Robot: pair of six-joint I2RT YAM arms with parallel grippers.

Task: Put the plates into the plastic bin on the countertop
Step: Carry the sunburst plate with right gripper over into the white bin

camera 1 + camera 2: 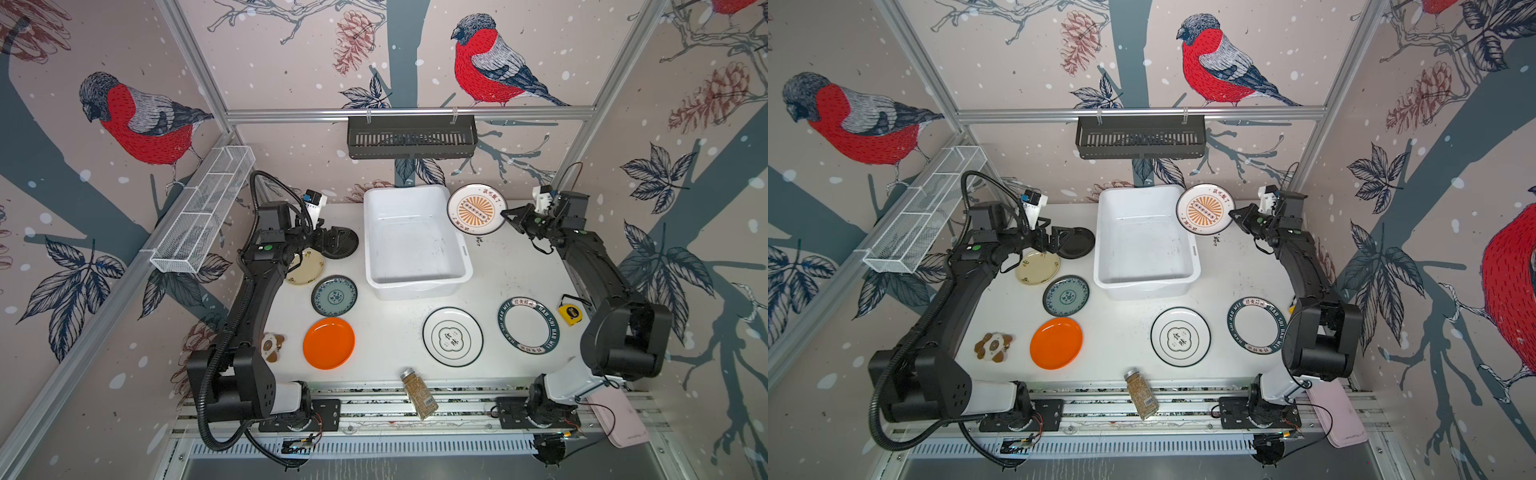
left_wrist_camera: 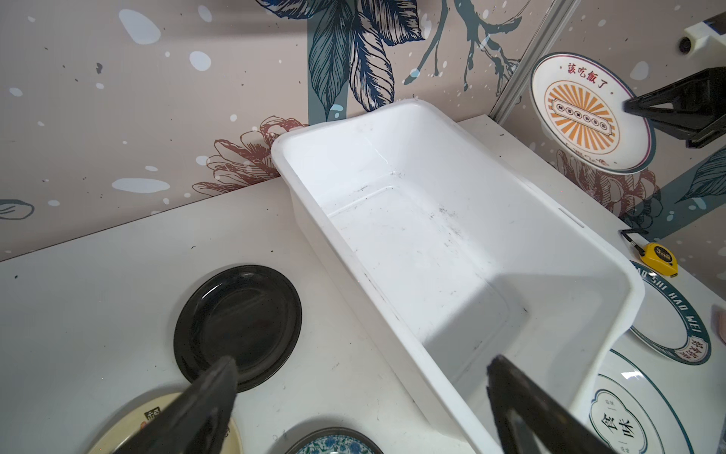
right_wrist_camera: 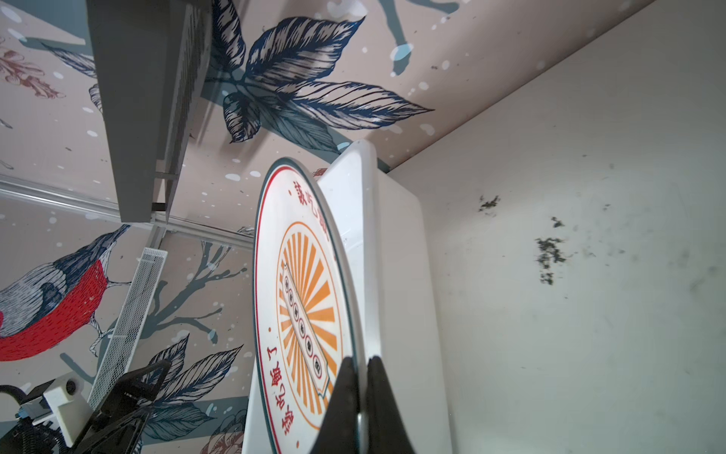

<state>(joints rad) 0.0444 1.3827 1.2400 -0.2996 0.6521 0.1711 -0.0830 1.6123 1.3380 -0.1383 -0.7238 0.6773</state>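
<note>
Right side first: my right gripper (image 3: 363, 361) is pinched tight on the rim of the sunburst plate (image 1: 476, 209), one finger on the face and one on the back, nothing else touching it. It's white with a thin dark edge line, an orange ray pattern in the middle around a little banner of dots, and red characters round the inside of the rim. I've got it up off the countertop (image 1: 390, 332), tilted, just beside the far right corner of the plastic bin (image 1: 411, 249) and not inside it. The bin's a big white tub with rounded corners and dark scuffs on its floor. My left gripper (image 1: 1065, 240) is spread as wide as it goes with nothing in it, hanging over the left part of the black plate (image 2: 239, 326), which lies flat left of the bin. Down the left side after that come the cream plate (image 1: 1038, 267), the teal patterned plate (image 1: 334, 296) and the plain orange plate (image 1: 328, 343), all flat on the counter. In front of the bin sit the white plate with the black rim and emblem (image 1: 453, 336) and, to its right, the plate with the dark lettered rim (image 1: 528, 326).
</note>
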